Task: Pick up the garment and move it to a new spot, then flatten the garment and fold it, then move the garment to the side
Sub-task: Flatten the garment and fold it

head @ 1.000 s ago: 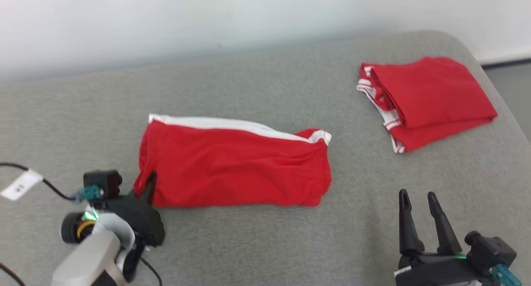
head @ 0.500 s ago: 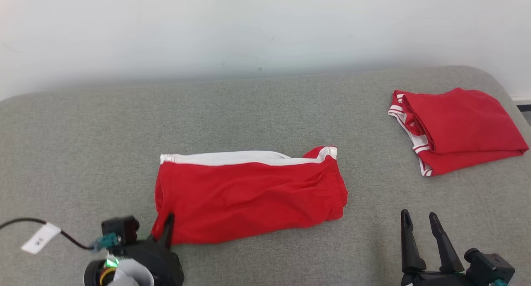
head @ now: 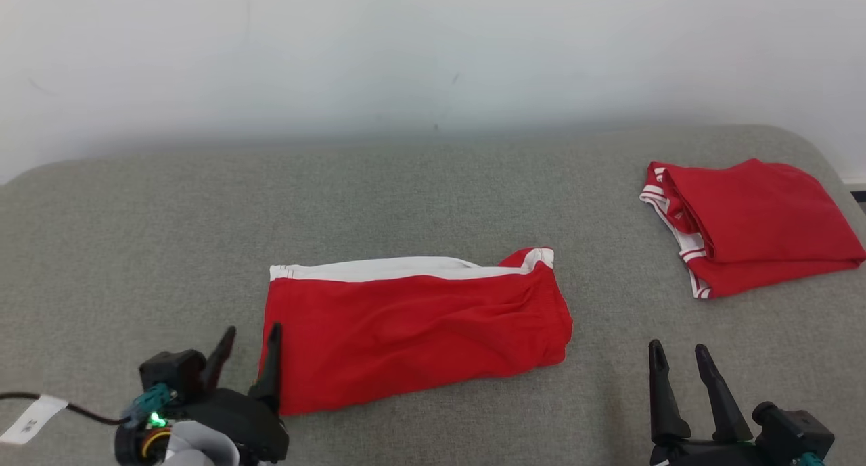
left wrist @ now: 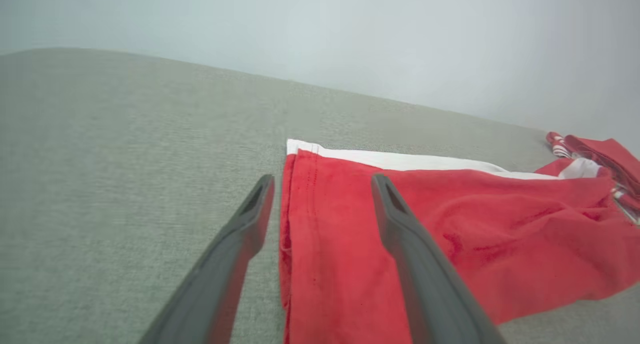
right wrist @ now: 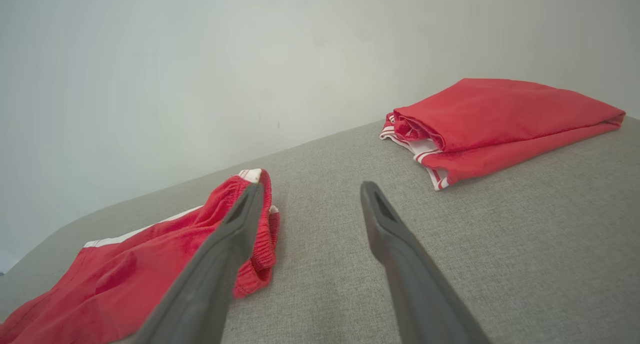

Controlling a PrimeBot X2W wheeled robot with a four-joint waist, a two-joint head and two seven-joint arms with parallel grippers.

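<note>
A red garment [head: 416, 331] with a white band along its far edge lies folded flat mid-surface; it also appears as the red garment [left wrist: 450, 234] and the red garment [right wrist: 165, 254] in the wrist views. My left gripper [head: 252, 334] is open at its left hem, one finger [left wrist: 400, 224] over the cloth, the other finger [left wrist: 250, 219] above bare fabric beside it. My right gripper [head: 678, 353] stands open, holding nothing, to the right of the garment and apart from it.
A second folded red garment [head: 744, 226] with white stripes lies at the far right near the surface's rounded edge. The grey upholstered surface [head: 135, 236] meets a pale wall behind. A cable with a white tag [head: 30, 417] trails at lower left.
The camera has tilted, shifting the whole picture downward. My left gripper, shut on the garment's left corner earlier, now stands open with its fingers spread at the hem. The garment lies flatter.
</note>
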